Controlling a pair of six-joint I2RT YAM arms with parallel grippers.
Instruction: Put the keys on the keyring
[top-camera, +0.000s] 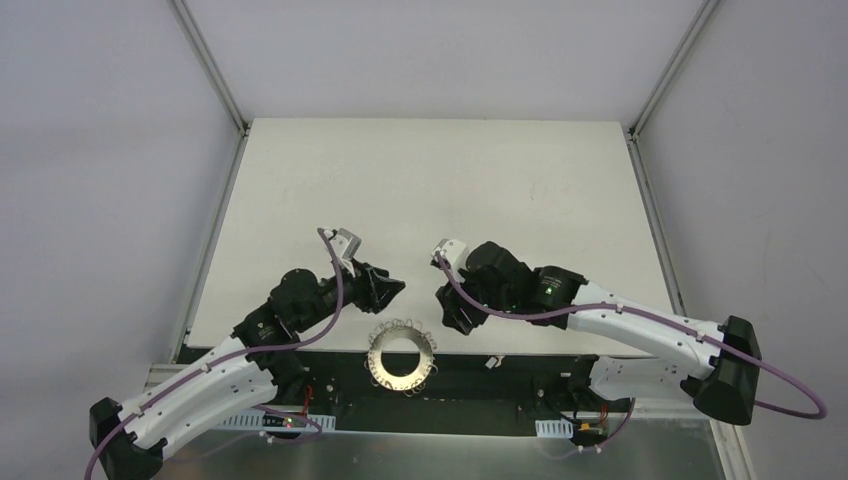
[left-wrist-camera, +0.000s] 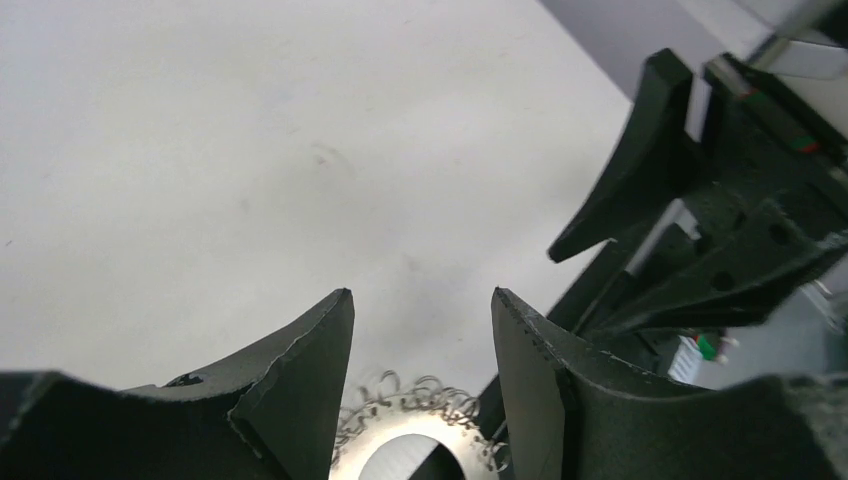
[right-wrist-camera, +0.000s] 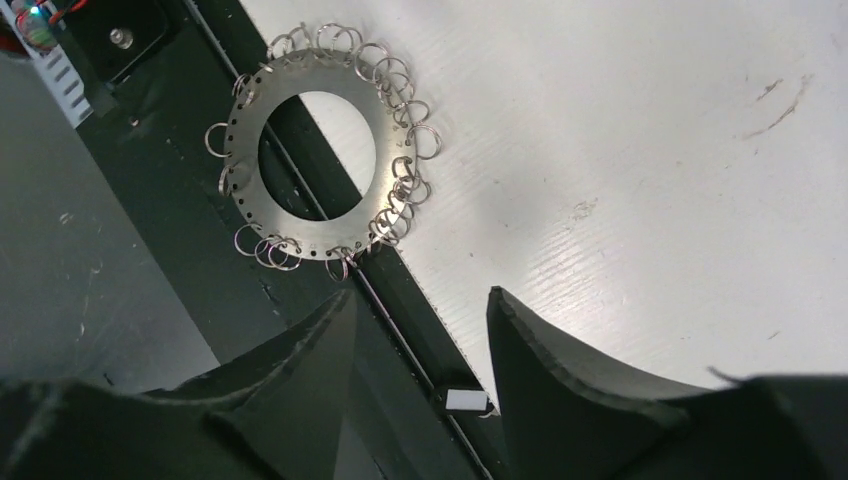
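Top external view: the keyring (top-camera: 377, 357) lies flat, hole upward, half on the desk (top-camera: 430, 180) and half over its dark near edge strip (top-camera: 520, 372). The key (top-camera: 492, 362) is a pale speck to its right, too small to tell its axis. Both arms bend inward. The left gripper (top-camera: 393, 292) and right gripper (top-camera: 447, 305) are spread apart and empty, just beyond the keyring.

The keyring (top-camera: 401, 357) lies half on the table (top-camera: 430, 180), straddling its near edge.
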